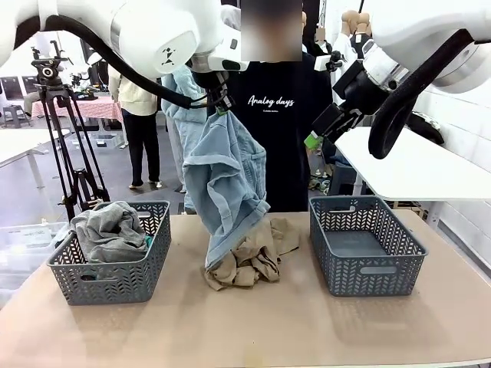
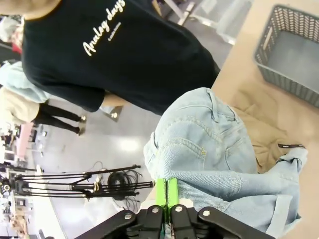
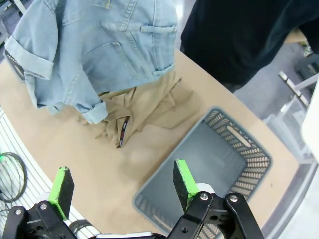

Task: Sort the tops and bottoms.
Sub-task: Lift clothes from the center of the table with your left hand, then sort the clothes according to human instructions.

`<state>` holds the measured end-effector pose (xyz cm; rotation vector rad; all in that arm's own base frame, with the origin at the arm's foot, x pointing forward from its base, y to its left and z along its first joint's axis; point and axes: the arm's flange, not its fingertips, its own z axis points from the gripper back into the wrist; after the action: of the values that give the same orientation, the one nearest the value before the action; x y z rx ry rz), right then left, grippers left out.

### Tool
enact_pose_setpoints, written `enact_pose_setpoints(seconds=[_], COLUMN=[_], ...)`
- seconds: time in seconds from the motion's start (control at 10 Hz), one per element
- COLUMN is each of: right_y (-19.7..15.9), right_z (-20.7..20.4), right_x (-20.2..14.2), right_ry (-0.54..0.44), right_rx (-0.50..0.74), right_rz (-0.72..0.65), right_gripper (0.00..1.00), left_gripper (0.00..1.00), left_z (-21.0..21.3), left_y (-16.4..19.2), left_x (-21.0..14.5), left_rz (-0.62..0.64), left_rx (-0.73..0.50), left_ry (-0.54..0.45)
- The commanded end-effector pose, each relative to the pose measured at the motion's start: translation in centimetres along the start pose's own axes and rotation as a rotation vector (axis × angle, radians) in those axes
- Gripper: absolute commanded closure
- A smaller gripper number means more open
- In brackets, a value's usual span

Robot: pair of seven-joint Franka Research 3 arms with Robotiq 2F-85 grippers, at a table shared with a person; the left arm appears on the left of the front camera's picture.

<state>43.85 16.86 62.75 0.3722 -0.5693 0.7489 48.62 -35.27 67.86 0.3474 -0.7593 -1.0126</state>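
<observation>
Front view: nearest, the left basket [image 1: 107,277] holds the grey top [image 1: 107,230], with a bit of the teal top [image 1: 147,242] at its edge. The right basket [image 1: 367,270] has no clothes in it. Between them the tan khaki top [image 1: 257,259] lies crumpled on the table. The denim shorts [image 1: 226,184] hang over it, pinched at one edge by the left gripper [image 1: 220,103]. The right gripper [image 1: 314,139] is raised with its jaws spread. The step in hand is carrying the bottoms. Next, I judge, they need swinging right and releasing over the right basket.

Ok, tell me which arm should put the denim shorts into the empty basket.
Left. The left gripper is shut on the shorts, holding them up over the table; it could likely swing them across to the basket. The right gripper is open and holds nothing.
</observation>
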Motion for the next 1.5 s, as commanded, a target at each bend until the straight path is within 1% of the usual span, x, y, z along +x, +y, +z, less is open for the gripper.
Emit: enact_pose_setpoints(seconds=[0.0, 1.4], right_y=[0.06, 0.06], right_z=[-0.04, -0.04], right_x=[-0.17, -0.17], right_ry=[0.015, 0.015], right_rx=[-0.014, -0.014], right_rz=[0.000, 0.000], right_gripper=[0.00, 0.00], left_gripper=[1.00, 1.00], left_z=[0.56, 0.56], left_y=[0.32, 0.32], left_x=[-0.01, -0.01], left_rz=[-0.015, -0.015], left_rx=[-0.006, -0.006], left_ry=[-0.002, -0.002])
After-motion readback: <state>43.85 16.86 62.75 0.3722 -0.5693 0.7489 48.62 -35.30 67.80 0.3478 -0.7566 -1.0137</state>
